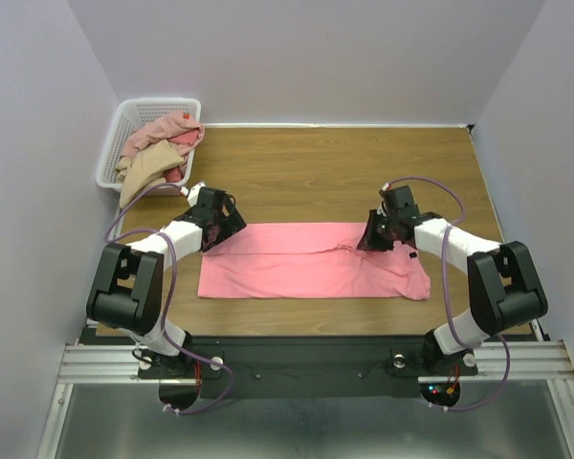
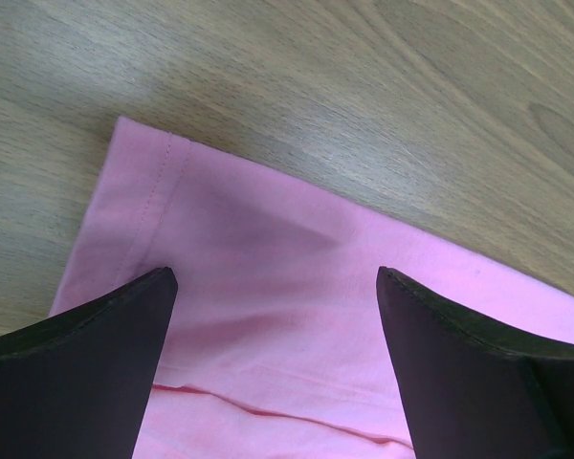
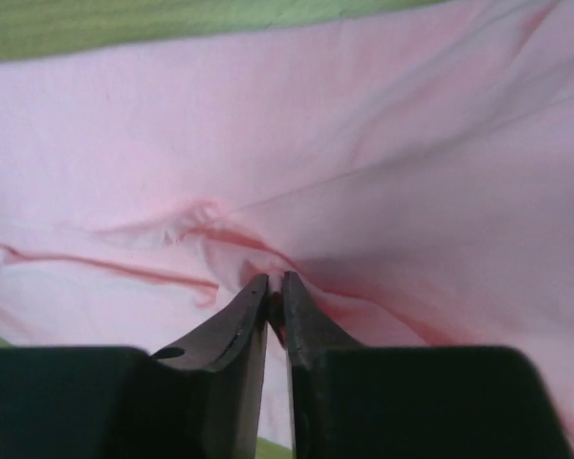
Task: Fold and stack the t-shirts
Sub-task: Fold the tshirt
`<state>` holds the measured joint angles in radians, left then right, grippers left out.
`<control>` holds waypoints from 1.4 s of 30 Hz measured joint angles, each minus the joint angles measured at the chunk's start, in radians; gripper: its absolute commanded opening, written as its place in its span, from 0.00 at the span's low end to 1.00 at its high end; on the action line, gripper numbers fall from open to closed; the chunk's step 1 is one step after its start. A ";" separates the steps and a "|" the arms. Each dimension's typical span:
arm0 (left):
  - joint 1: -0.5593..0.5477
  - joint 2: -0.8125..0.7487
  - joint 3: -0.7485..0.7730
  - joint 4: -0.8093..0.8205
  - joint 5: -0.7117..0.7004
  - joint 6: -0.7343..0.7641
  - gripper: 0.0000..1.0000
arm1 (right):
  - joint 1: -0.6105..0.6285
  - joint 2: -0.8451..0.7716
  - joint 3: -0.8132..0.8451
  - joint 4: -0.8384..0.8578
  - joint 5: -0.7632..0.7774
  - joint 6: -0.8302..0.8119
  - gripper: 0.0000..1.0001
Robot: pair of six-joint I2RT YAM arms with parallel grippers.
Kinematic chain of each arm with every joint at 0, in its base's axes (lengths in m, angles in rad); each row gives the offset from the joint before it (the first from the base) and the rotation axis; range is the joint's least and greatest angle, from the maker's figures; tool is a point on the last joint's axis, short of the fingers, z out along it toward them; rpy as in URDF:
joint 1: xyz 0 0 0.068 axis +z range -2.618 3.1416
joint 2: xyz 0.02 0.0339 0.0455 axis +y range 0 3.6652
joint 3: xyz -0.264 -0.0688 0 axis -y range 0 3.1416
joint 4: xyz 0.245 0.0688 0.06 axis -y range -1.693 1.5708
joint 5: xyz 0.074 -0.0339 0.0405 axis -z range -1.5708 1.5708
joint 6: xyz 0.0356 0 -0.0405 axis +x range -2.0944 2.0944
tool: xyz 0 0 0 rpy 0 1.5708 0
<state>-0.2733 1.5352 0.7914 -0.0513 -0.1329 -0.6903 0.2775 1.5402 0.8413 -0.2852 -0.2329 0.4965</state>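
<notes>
Salmon-pink t-shirt [image 1: 306,273]: lies flat on the wooden table [image 1: 325,172], in its near half between the two arms. It forms a long band running left to right. A fold line runs along its length, and one sleeve sticks out at the near right corner.

Left gripper [image 1: 226,228]: sits at the far left corner of the salmon-pink t-shirt. In the left wrist view [image 2: 277,277] its two dark fingers [image 2: 96,354] are spread wide over the stitched hem and hold nothing. Whether the tips touch the cloth cannot be told.

Right gripper [image 1: 371,237]: sits at the far right part of the same shirt, where the cloth bunches. In the right wrist view [image 3: 275,279] the fingers [image 3: 234,330] are pressed almost together, with a thin ridge of pink cloth pinched between the tips. Creases spread out from that spot.

White lattice basket [image 1: 115,158]: stands at the far left corner of the table, well apart from the spread shirt.

Rose shirt [image 1: 167,129]: crumpled, on top of the heap in the white lattice basket.

Tan shirt [image 1: 145,170]: crumpled under the rose shirt, and it hangs over the basket's near rim.
</notes>
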 measured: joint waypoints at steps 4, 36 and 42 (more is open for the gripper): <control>0.000 0.000 0.000 0.000 0.000 0.000 0.98 | 0.032 -0.034 -0.021 -0.005 0.006 0.002 0.01; 0.000 -0.023 0.000 -0.037 0.000 0.001 0.98 | 0.145 -0.226 -0.106 -0.021 -0.051 0.217 0.91; 0.000 -0.045 0.005 -0.072 0.000 0.007 0.99 | 0.148 -0.265 -0.097 -0.040 0.047 0.217 1.00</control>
<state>-0.2733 1.4906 0.7959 -0.1230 -0.1326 -0.6834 0.4259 1.2755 0.7444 -0.3252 -0.1856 0.7132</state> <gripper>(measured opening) 0.985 0.995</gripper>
